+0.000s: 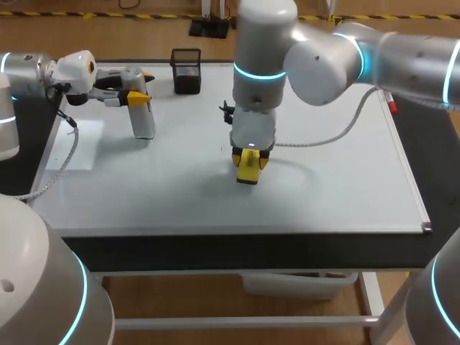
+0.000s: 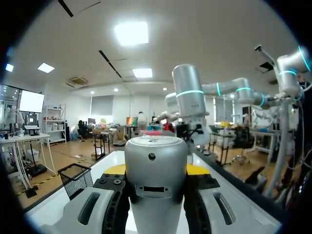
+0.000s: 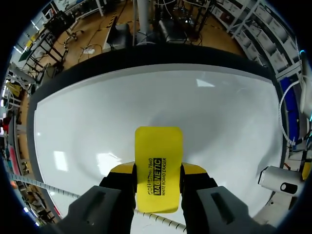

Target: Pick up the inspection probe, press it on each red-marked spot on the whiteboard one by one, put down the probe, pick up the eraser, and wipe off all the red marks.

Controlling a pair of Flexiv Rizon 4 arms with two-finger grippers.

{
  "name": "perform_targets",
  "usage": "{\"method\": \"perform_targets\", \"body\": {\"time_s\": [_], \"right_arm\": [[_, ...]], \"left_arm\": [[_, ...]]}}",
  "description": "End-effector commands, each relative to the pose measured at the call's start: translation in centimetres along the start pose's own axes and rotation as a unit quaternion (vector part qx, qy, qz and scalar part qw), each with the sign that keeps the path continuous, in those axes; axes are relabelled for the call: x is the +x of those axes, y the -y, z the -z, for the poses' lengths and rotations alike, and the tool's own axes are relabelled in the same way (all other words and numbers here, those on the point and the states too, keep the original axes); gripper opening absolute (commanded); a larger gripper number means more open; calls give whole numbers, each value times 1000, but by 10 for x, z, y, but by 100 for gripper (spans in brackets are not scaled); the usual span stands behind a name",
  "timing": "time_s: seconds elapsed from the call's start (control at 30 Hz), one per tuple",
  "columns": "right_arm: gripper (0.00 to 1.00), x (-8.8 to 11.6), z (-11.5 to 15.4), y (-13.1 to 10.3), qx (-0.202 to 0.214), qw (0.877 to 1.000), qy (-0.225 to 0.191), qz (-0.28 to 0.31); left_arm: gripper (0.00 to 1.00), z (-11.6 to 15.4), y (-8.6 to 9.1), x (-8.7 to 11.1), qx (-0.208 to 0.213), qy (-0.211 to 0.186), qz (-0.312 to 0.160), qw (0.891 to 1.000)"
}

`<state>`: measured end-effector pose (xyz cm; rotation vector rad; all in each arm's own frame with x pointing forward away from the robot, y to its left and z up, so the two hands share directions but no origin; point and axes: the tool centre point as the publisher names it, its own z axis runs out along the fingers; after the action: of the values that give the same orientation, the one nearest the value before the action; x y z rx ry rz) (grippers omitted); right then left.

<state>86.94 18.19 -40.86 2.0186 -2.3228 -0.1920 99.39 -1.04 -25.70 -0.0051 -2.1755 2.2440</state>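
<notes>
The white and grey inspection probe [image 1: 142, 115] stands upright over the far left of the whiteboard [image 1: 323, 180]. My left gripper [image 1: 136, 97] is shut on its upper part. In the left wrist view the probe [image 2: 156, 161] fills the space between the yellow tips of the left gripper [image 2: 157, 169]. My right gripper [image 1: 248, 167] points down at the board's middle, shut on the yellow eraser [image 1: 249, 171], which presses on the surface. The right wrist view shows the eraser [image 3: 158, 165] held flat between the right gripper [image 3: 158, 169] fingers on the whiteboard [image 3: 146, 102]. I see no red marks on the board.
A black mesh basket [image 1: 186, 70] stands at the board's far edge, close to the probe. A red marker [image 1: 392, 106] lies along the board's right edge. A grey cable [image 1: 338, 136] loops from the right wrist over the board. A patch of reflected light lies at the left.
</notes>
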Motion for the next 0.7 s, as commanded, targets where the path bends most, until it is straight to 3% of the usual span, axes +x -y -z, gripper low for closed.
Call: {"method": "perform_targets", "body": {"time_s": [0.03, 0.7], "right_arm": [[0, -11, -10, 5, -7, 1000, -8, 5], [0, -21, -27, 11, -19, 1000, -4, 24]], "left_arm": [[0, -1, 1, 1, 0, 1, -1, 1000], [0, -1, 1, 1, 0, 1, -1, 1000]]}}
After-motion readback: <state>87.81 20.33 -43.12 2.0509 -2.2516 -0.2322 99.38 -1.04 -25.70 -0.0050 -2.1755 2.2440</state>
